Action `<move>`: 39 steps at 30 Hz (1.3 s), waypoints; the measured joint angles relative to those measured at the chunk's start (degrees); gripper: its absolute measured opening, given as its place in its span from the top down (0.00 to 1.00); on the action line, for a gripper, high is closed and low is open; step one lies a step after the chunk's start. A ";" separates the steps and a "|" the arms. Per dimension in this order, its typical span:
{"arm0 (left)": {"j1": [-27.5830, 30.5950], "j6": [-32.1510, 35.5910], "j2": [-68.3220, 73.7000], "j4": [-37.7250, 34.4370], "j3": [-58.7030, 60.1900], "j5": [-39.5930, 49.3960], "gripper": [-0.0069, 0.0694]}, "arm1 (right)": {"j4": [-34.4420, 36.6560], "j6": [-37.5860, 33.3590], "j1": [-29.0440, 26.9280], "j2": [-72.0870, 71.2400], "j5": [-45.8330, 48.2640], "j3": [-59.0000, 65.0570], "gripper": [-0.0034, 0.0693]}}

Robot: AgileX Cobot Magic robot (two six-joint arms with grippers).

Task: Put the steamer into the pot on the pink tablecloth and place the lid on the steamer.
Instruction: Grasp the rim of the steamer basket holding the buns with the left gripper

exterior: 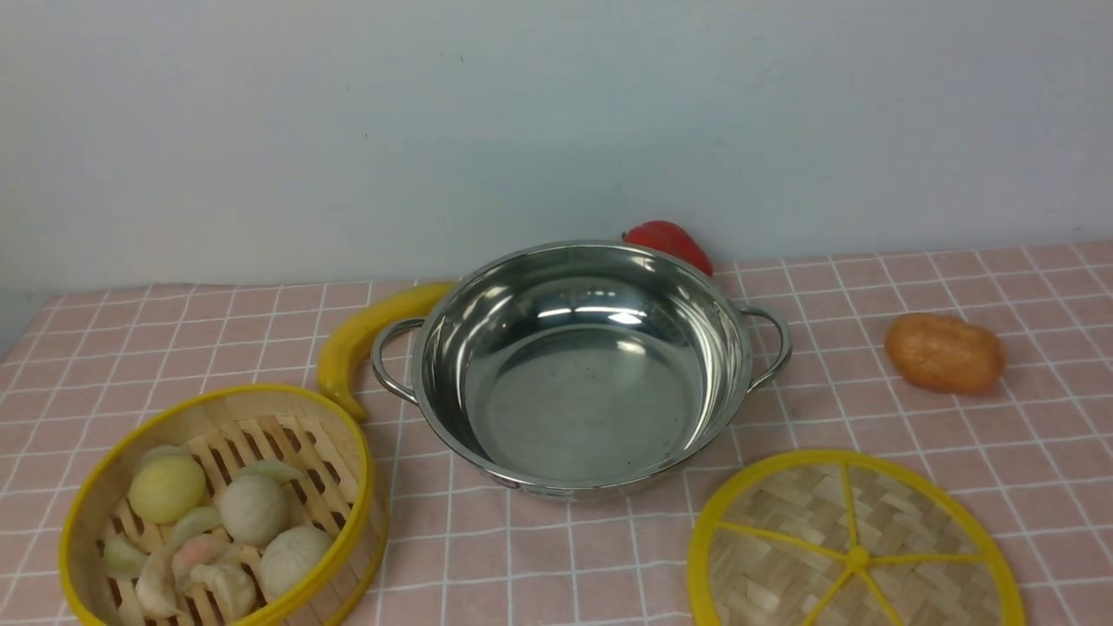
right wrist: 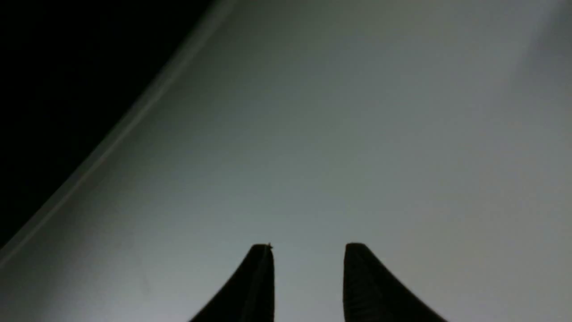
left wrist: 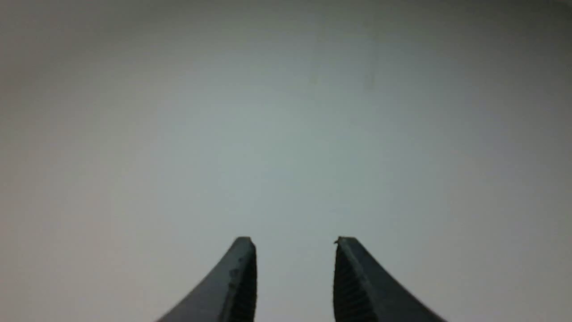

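Note:
The steamer (exterior: 222, 509), a yellow-rimmed bamboo basket holding pale buns and dumplings, sits at the front left of the pink tablecloth (exterior: 609, 556). A shiny steel pot (exterior: 578, 365) with two looped handles stands empty in the middle. At the front right the woven lid (exterior: 856, 548) with yellow spokes lies flat. Neither arm shows in the front view. My left gripper (left wrist: 295, 243) is open, facing only a blank grey surface. My right gripper (right wrist: 307, 248) is open too, with nothing between its fingers.
A yellow banana (exterior: 365, 335) curves against the pot's left handle. A red pepper (exterior: 669, 243) lies behind the pot by the pale wall. An orange-brown potato (exterior: 943, 352) rests to the right.

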 joint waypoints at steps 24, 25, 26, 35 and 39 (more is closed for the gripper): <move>0.00 2.00 43.62 9.01 -20.38 79.22 0.59 | -29.35 -4.84 19.13 42.35 78.16 -19.04 0.62; 0.00 2.00 45.79 9.07 -20.38 78.53 0.59 | -26.73 -7.29 20.95 44.62 79.97 -19.04 0.62; 0.00 2.00 47.69 9.19 -20.38 77.48 0.59 | -25.04 -8.69 22.37 46.61 81.51 -19.04 0.62; 5.60 1.55 61.86 8.21 -20.38 68.94 0.59 | -20.20 -12.86 24.54 52.47 83.80 -19.04 0.62; 13.09 4.30 68.88 4.92 -20.38 64.46 0.59 | -19.66 -13.05 24.54 52.47 84.00 -19.04 0.62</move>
